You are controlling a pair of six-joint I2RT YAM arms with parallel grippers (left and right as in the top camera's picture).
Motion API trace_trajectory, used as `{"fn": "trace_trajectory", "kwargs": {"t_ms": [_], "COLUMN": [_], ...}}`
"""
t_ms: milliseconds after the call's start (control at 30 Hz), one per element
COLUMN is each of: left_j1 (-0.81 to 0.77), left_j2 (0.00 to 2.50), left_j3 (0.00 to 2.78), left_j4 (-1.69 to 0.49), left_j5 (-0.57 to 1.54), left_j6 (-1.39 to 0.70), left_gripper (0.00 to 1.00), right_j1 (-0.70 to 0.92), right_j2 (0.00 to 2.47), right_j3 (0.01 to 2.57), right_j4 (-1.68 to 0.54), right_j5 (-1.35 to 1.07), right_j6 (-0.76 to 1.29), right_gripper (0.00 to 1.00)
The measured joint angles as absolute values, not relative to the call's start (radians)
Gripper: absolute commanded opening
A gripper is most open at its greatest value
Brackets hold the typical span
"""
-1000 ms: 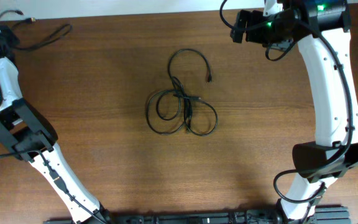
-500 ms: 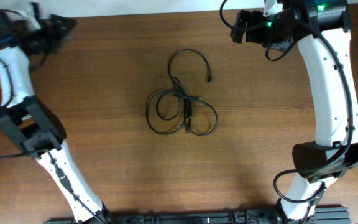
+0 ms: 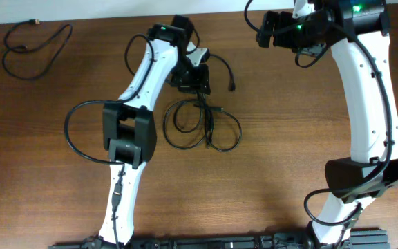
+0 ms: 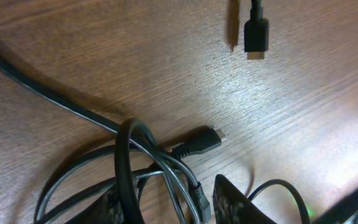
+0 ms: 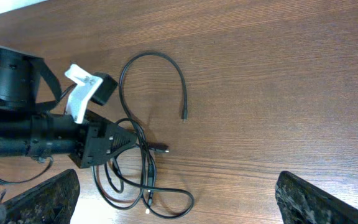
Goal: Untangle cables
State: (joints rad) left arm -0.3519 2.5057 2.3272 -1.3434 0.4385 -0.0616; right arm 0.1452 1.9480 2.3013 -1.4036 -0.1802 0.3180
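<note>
L gripper (image 3: 197, 86) spread astride cables (image 3: 209, 128) knot, wood open all round; R gripper (image 3: 261, 31) spread wide nr table's (image 3: 289, 173) far edge.

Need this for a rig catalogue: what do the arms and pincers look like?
The left arm and right arm have white tubular links, black boxy joints and thick black cables looped alongside; the right arm shows a small green light. The left pincer and right pincer are black; the right's fingers look rough-textured.
</note>
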Motion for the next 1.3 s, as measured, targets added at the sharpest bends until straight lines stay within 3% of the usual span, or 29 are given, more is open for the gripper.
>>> {"fn": "trace_trajectory", "kwargs": {"t_ms": [33,100,300,433,667,767,867,1000,1167,1300], "left_j1": [-0.362,-0.364,-0.358,-0.346,-0.347,-0.347,-0.347,-0.346,-0.307,-0.250], "left_j2": [2.506,2.506,2.499,2.323,2.014,1.942,1.910,1.910,1.888,1.731], "left_j3": [2.327,2.327,2.385,2.526,2.556,2.556,2.557,2.557,2.556,2.556], "left_j4": [-1.344,-1.343,-1.438,-1.490,-1.386,-1.284,-1.235,-1.184,-1.162,-1.135], "left_j5": [0.414,0.383,0.358,0.352,0.347,0.326,0.200,0.191,0.236,0.249], "left_j6": [-0.073,-0.086,-0.098,-0.098,-0.096,-0.096,-0.148,-0.234,-0.255,-0.318], "left_gripper": [0.26,0.00,0.00,0.00,0.00,0.00,0.00,0.00,0.00,0.00], "right_j1": [0.145,0.145,0.145,0.145,0.146,0.149,0.286,0.465,0.486,0.486], "right_j2": [1.948,1.948,1.948,1.948,1.948,1.948,1.948,1.986,2.093,2.122], "right_j3": [2.302,2.301,2.302,2.302,2.301,2.302,2.301,2.302,2.301,2.302], "right_j4": [-1.404,-1.404,-1.403,-1.403,-1.399,-1.426,-1.444,-1.394,-1.368,-1.275], "right_j5": [-0.180,-0.181,-0.180,-0.180,-0.214,-0.408,-0.612,-0.517,-0.453,-0.443], "right_j6": [0.318,0.318,0.318,0.318,0.323,0.280,0.173,0.198,0.260,0.304], "right_gripper": [0.98,0.98,0.98,0.98,0.98,0.98,0.98,0.98,0.98,0.99]}}
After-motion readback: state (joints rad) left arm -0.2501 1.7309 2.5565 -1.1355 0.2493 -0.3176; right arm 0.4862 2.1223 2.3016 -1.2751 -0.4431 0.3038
